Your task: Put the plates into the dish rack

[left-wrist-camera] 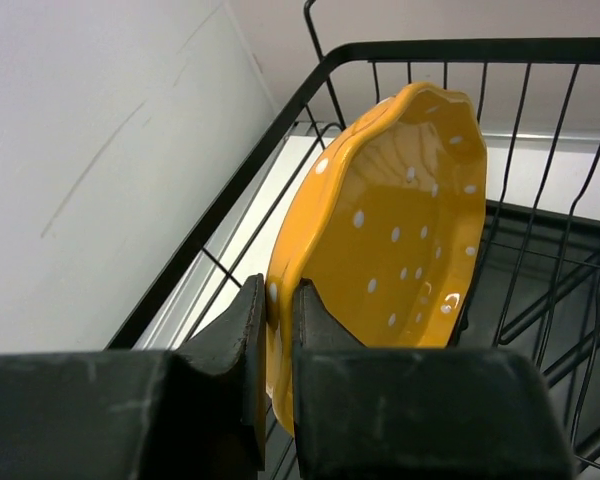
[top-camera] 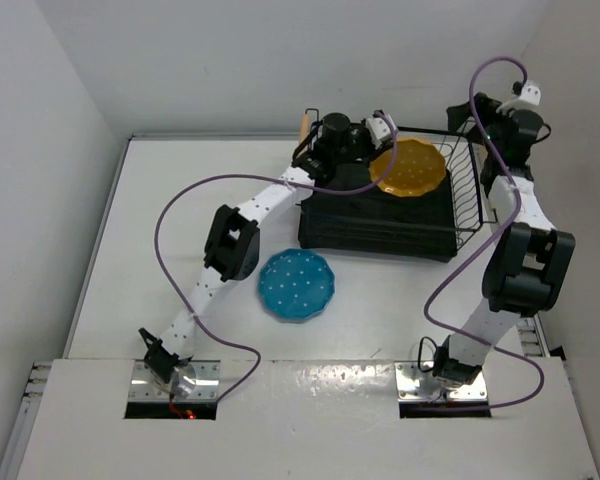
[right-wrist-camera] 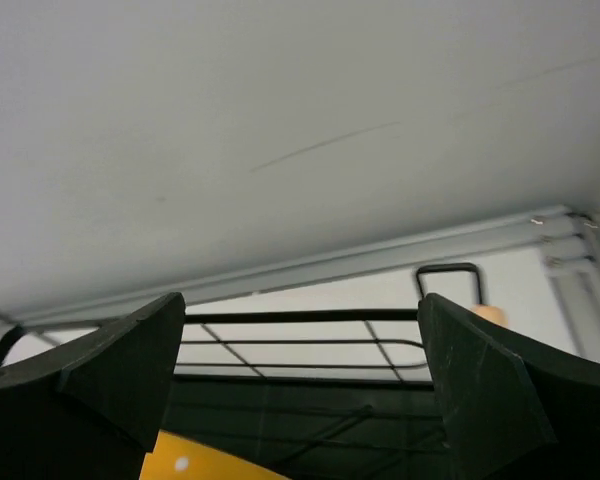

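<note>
My left gripper (top-camera: 380,140) is shut on the rim of the yellow-orange plate (top-camera: 408,167) and holds it on edge, tilted, inside the dish rack (top-camera: 462,205) near its far side. In the left wrist view the plate (left-wrist-camera: 400,240) stands between my fingers (left-wrist-camera: 248,330), with rack wires (left-wrist-camera: 540,130) behind it. The teal blue plate (top-camera: 296,285) lies flat on the table in front of the rack's left end. My right gripper (top-camera: 477,108) is open and empty above the rack's far right corner; its view shows the rack's rim (right-wrist-camera: 300,317) and a corner of the yellow-orange plate (right-wrist-camera: 195,462).
The rack's black tray base (top-camera: 375,225) fills the middle back of the table. A light wooden handle (top-camera: 303,124) sticks up at the rack's left end. The white back wall (left-wrist-camera: 100,150) stands close behind the rack. Purple cables loop over both arms.
</note>
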Available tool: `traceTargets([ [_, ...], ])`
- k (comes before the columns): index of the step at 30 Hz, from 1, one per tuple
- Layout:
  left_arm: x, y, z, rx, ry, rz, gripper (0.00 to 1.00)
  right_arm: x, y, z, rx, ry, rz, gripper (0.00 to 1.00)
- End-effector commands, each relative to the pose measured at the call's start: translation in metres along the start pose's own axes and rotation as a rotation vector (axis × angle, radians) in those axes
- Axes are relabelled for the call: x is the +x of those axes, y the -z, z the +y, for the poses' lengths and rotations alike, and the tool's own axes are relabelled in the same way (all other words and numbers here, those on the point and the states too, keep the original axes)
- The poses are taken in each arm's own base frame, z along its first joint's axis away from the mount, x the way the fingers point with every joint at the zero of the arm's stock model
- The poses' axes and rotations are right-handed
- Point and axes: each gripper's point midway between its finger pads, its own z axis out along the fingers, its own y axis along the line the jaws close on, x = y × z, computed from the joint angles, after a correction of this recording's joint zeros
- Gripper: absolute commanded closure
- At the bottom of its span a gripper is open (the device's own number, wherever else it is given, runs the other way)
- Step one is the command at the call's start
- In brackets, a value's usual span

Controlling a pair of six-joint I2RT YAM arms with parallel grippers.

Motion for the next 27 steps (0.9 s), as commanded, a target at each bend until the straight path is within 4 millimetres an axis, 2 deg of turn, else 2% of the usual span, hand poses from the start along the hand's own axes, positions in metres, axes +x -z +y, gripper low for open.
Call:
traceTargets([
  [1,-0.061,-0.010,-0.064,0.199,-0.019,-0.125,1.00,-0.006,0.042,-0.028,0.302,0.061,0.149,0.00],
  [2,-0.060,-0.012,-0.072,0.211,-0.024,-0.122,1.00,0.012,0.049,-0.034,0.318,0.072,0.182,0.00],
  [3,-0.068,-0.010,-0.071,0.215,-0.044,-0.141,1.00,0.012,0.050,-0.030,0.311,0.087,0.182,0.00],
  [4,-0.063,-0.011,-0.072,0.218,-0.039,-0.132,1.00,0.007,0.056,-0.033,0.339,0.097,0.180,0.00],
  [5,-0.067,-0.013,-0.078,0.223,-0.044,-0.144,1.00,-0.003,0.057,-0.032,0.351,0.105,0.165,0.00],
  [6,-0.067,-0.013,-0.077,0.223,-0.053,-0.145,1.00,-0.004,0.061,-0.034,0.374,0.113,0.197,0.00],
  [7,-0.067,-0.013,-0.075,0.211,-0.052,-0.141,1.00,-0.008,0.065,-0.045,0.441,0.123,0.193,0.00],
  [9,-0.065,-0.015,-0.084,0.224,-0.067,-0.140,1.00,-0.011,0.072,-0.053,0.501,0.157,0.225,0.00],
  [11,-0.060,-0.016,-0.083,0.217,-0.076,-0.130,1.00,-0.010,0.081,-0.067,0.579,0.191,0.237,0.00],
  [12,-0.064,-0.018,-0.088,0.222,-0.090,-0.142,1.00,0.007,0.086,-0.074,0.596,0.206,0.299,0.00],
  [16,-0.057,-0.023,-0.102,0.234,-0.122,-0.140,1.00,0.042,0.094,-0.090,0.593,0.148,0.384,0.05],
  [18,-0.046,-0.025,-0.108,0.229,-0.110,-0.113,1.00,0.055,0.090,-0.086,0.537,0.121,0.410,0.07],
  [19,-0.046,-0.025,-0.108,0.228,-0.122,-0.115,1.00,0.064,0.085,-0.090,0.527,0.117,0.434,0.07],
  [22,-0.028,-0.025,-0.103,0.194,-0.124,-0.045,1.00,0.080,0.076,-0.086,0.468,0.086,0.471,0.10],
  [23,-0.028,-0.023,-0.096,0.156,-0.123,-0.025,1.00,0.081,0.074,-0.085,0.460,0.084,0.469,0.11],
  [24,-0.021,-0.022,-0.093,0.137,-0.113,0.010,1.00,0.087,0.075,-0.087,0.463,0.071,0.480,0.11],
  [25,-0.022,-0.020,-0.081,0.069,-0.098,0.039,1.00,0.087,0.072,-0.085,0.441,0.071,0.472,0.11],
  [27,-0.021,-0.016,-0.069,0.000,-0.046,0.080,1.00,0.089,0.071,-0.084,0.435,0.067,0.470,0.11],
])
